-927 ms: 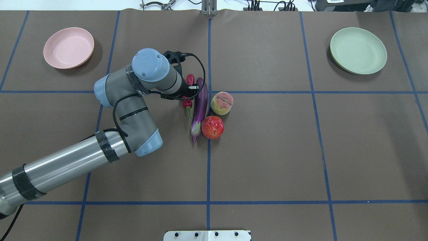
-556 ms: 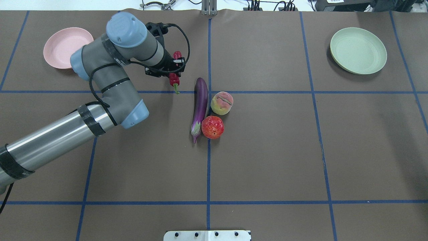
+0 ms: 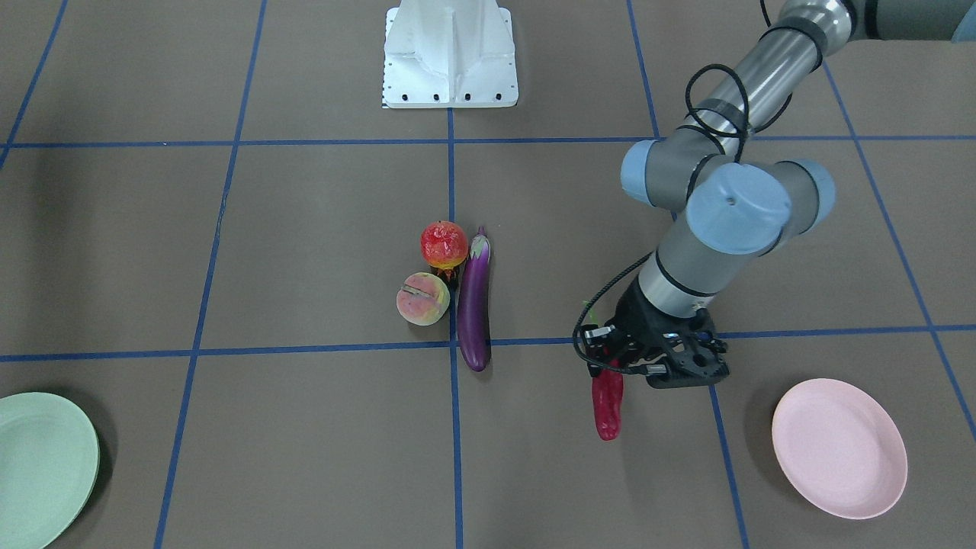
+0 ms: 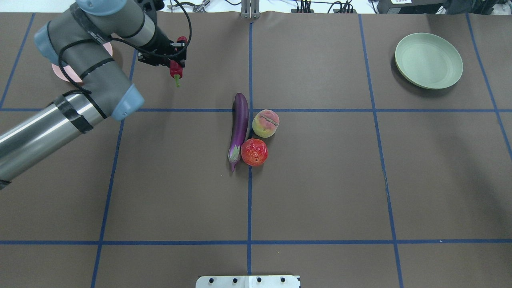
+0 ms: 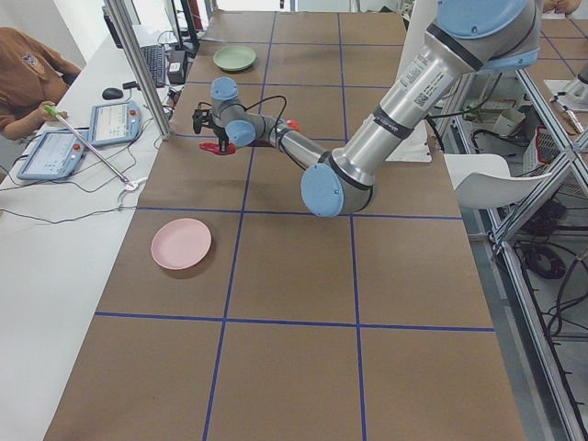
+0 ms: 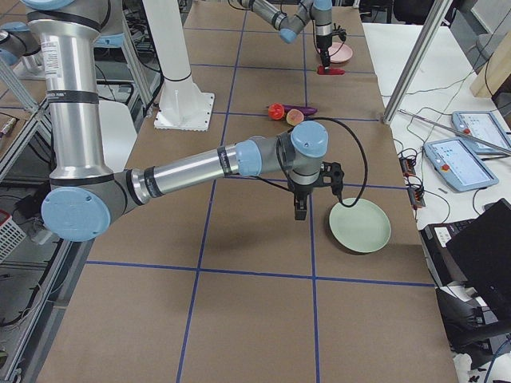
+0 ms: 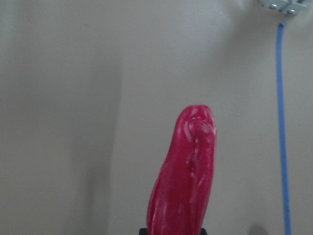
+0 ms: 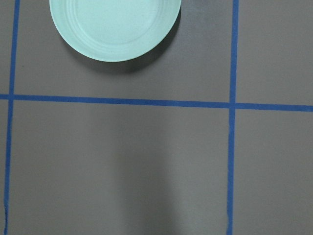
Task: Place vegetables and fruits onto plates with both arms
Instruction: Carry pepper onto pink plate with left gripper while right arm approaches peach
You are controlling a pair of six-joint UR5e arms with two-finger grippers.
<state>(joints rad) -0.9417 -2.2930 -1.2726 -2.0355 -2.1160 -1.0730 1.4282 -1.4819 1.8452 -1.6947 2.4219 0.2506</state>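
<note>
My left gripper (image 4: 176,57) is shut on the red chili pepper (image 4: 175,71) and holds it above the table, right of the pink plate (image 4: 59,71), which the arm partly hides. In the front view the chili (image 3: 608,396) hangs from the gripper (image 3: 611,364), left of the pink plate (image 3: 839,448). The chili shows in the lower middle of the left wrist view (image 7: 188,181). The purple eggplant (image 4: 239,128), peach (image 4: 265,123) and red-orange pomegranate (image 4: 254,152) lie together at the table's middle. The green plate (image 4: 429,60) is empty. My right gripper (image 6: 299,211) hangs near the green plate (image 6: 359,225); I cannot tell if it is open.
The white robot base (image 3: 450,53) stands at the table's near-robot edge. Blue tape lines grid the brown table. A side bench with tablets (image 5: 115,122) and an aluminium post (image 5: 138,64) runs along the far edge. The right wrist view shows the green plate (image 8: 115,27) from high up.
My left arm has lifted the chili away from the eggplant and carried it left and toward the table's far side, nearer the pink plate. The eggplant and both fruits have not moved.
</note>
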